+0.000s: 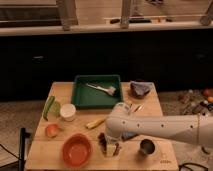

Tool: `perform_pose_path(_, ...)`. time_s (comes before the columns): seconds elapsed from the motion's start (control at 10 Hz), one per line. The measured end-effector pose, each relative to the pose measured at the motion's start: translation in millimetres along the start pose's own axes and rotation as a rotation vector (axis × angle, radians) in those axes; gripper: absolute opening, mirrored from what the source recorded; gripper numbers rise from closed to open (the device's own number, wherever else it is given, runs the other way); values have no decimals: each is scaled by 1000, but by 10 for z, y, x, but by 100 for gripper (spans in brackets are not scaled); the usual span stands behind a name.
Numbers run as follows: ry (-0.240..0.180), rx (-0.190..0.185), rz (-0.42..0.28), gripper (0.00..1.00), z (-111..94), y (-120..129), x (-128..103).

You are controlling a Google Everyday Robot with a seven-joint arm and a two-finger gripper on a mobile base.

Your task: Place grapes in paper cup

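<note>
You are handling soft, light grapes [103, 142] under the gripper [110, 146] beside the orange bowl [76, 150], its clasp state indeterminable; pinch mid-cluster gently.

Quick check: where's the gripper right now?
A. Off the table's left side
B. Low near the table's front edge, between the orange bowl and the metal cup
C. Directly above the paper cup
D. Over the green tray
B: the gripper is low at the front of the table, between the orange bowl and the metal cup, well to the right of the paper cup.
</note>
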Motion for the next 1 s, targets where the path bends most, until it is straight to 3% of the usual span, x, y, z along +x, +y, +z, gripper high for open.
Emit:
perform_pose_path(0.2, -4, 0, 14, 36, 32, -19, 79)
perform_pose_path(0.6, -11, 9, 26, 1, 35, -38, 160)
perform_pose_path(0.8, -10, 16, 18, 0, 16, -21, 166)
perform_pose_path(1.0, -17, 51, -6, 0, -214, -20, 92)
